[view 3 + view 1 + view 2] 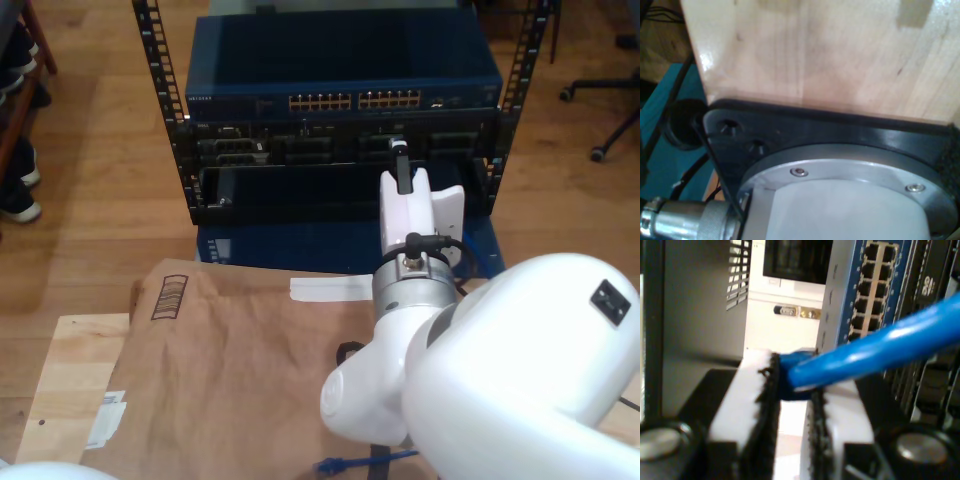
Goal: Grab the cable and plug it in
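Note:
The bright blue cable [880, 347] runs across the second wrist view, and its end sits pinched between the white fingers [747, 390] of my second gripper [792, 375], which is shut on it. Just beyond stands the blue network switch with rows of ports [875, 285]. In the exterior view my second gripper [400, 165] is held up in front of the rack, below the switch's port row [355, 101]. Another stretch of the cable, with a plug, [345, 464] lies at the bottom edge under the arm. The first wrist view looks at a wooden tabletop [830, 50].
A black rack [160, 110] holds the blue switch [340, 50] and darker units below it. Brown paper [230, 370] covers the wooden table in front. A black base plate [840, 135] and a metal connector [685, 220] are in the first wrist view. A chair base [600, 90] stands at the exterior view's right.

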`<state>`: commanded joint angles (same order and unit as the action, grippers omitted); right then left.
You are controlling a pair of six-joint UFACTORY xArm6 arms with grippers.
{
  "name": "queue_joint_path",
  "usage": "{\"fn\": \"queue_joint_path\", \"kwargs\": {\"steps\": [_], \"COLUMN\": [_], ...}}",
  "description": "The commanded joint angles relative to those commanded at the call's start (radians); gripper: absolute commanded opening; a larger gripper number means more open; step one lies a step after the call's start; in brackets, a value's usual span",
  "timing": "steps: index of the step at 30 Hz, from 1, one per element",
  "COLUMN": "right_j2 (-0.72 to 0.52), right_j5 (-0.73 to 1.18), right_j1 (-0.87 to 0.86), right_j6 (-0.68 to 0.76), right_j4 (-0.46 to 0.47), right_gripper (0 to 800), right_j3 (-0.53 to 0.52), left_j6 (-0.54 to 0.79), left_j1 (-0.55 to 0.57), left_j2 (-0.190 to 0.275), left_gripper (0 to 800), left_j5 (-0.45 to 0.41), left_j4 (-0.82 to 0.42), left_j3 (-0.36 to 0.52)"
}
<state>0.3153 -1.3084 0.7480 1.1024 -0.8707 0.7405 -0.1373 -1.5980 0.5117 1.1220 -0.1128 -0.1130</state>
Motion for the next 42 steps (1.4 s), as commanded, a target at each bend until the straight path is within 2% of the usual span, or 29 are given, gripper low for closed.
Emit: {"fn": "queue_joint_path", "kwargs": {"steps": [6,11,16,21,32,42], "right_j2": [0.029,0.072,0.074,0.129,0.210,0.282], "right_j5": [-0.002,-0.081,-0.081,-0.087,-0.087,-0.077], "right_j1": [-0.052,-0.089,-0.173,-0.181,-0.213,-0.247], "right_j6": [0.011,0.133,0.161,0.186,0.247,0.250], "right_j4": [0.011,0.083,0.184,0.187,0.187,0.195], "right_gripper": [0,0,0,0,0,0], "right_j3": [0.009,0.008,0.028,0.083,0.127,0.209], "left_j6": [0.000,0.000,0.000,0.000,0.000,0.000], "left_j1": [0.000,0.000,0.002,0.002,0.000,0.002], "left_j2": [0.000,0.000,0.000,0.000,0.000,0.000], "left_gripper": [798,798,798,798,798,798], "left_j5": [0.000,0.000,0.002,0.000,0.000,0.000], "left_j4": [0.000,0.000,0.000,0.000,0.000,0.000], "left_j3": [0.000,0.000,0.000,0.000,0.000,0.000]}}
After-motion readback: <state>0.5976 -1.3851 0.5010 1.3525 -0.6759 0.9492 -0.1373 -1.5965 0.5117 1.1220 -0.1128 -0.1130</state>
